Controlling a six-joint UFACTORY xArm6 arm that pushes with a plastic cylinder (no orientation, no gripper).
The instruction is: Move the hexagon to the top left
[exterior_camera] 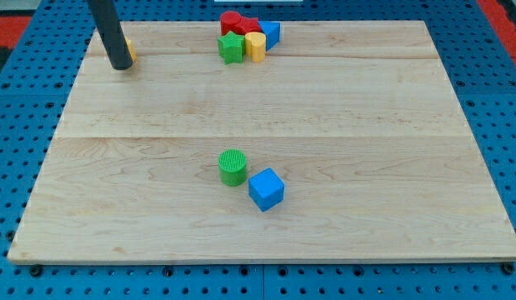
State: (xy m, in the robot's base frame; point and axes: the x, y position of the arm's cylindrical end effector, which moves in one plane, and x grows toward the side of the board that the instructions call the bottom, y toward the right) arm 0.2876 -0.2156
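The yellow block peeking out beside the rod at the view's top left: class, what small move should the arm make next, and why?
Probably a short nudge, or none. My tip already sits against the yellow block, mostly hidden behind the rod, near the board's top-left corner. If that is the hexagon, it looks nearly placed; its shape cannot be confirmed.

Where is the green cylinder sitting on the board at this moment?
The green cylinder stands just below the board's centre, slightly toward the view's left, touching or almost touching the blue cube at its lower right.
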